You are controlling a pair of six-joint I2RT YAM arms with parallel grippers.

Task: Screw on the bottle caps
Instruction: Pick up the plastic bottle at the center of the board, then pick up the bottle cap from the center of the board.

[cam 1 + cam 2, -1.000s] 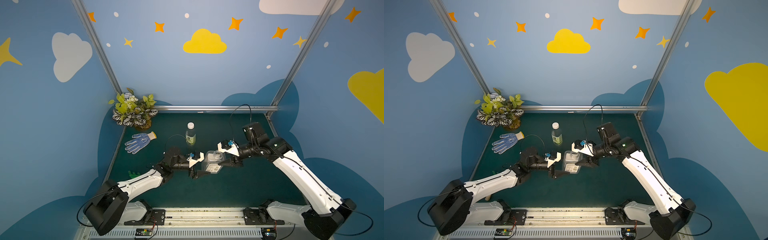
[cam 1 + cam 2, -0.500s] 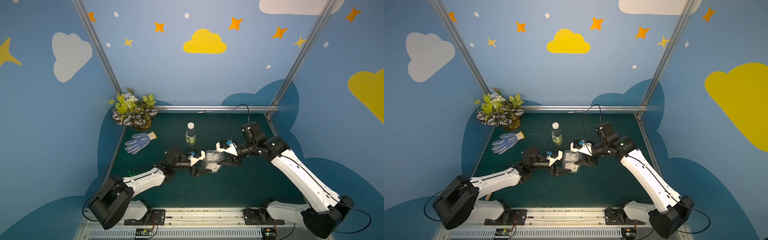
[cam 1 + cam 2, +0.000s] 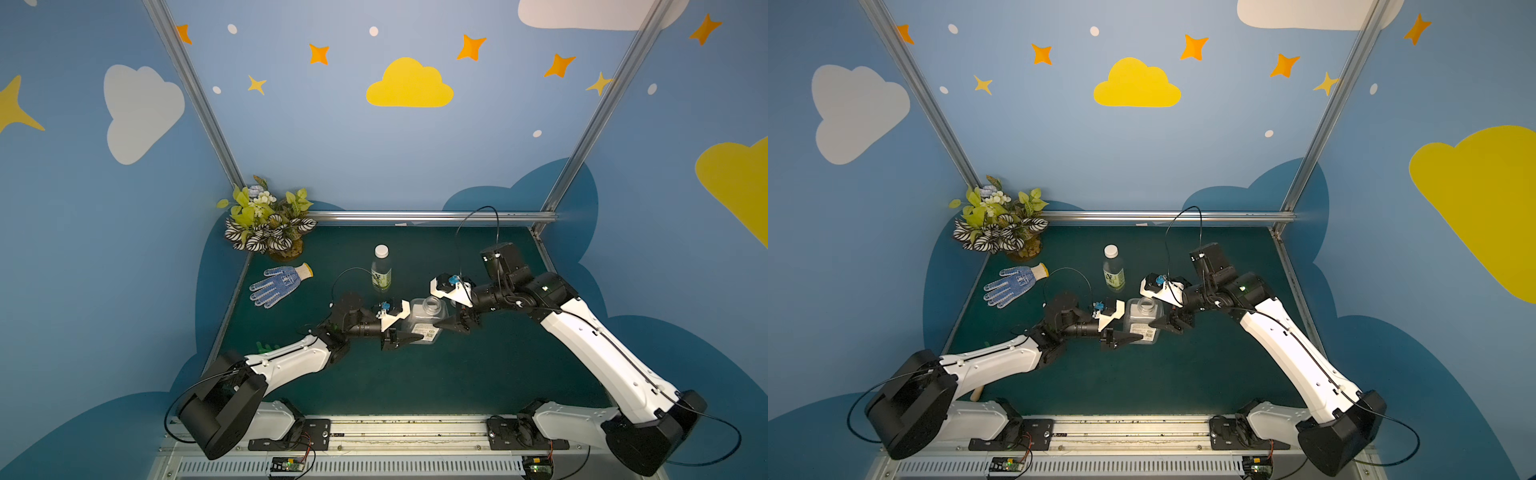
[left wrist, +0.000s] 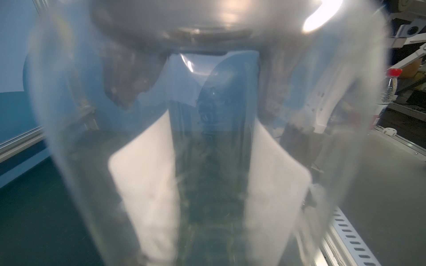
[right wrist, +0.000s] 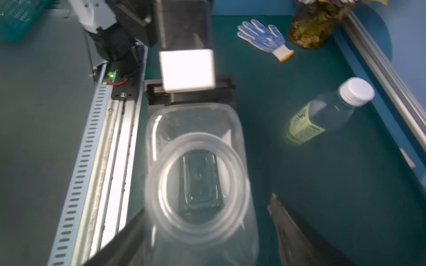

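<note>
The left gripper (image 3: 405, 326) comes in from the left, and its fingers are pressed onto the squat bottle (image 3: 428, 318), which stands upright mid-desk with its wide mouth uncapped. In the left wrist view the clear wall fills almost the whole picture, so the hold looks deep on the body. The bottle looks empty and thin-walled. A hard squeeze could buckle it and pull the neck out of round, and then a cap would likely cross-thread.

Just behind it stands the slim bottle (image 3: 381, 276), upright and apart, with its cap (image 3: 381, 251) already on. It looks narrow and light, and a wide swing of either arm could knock it over.

On the right, the right gripper (image 3: 449, 309) has its fingers (image 5: 299, 230) spread wide on either side of the squat bottle's shoulder, and they hold nothing. If one of them catches the neck, the bottle could twist in the left grip or skid on the desk (image 3: 415, 382).

I cannot find the second cap in any view. Searching for it one-handed risks dragging the held bottle along.
</note>
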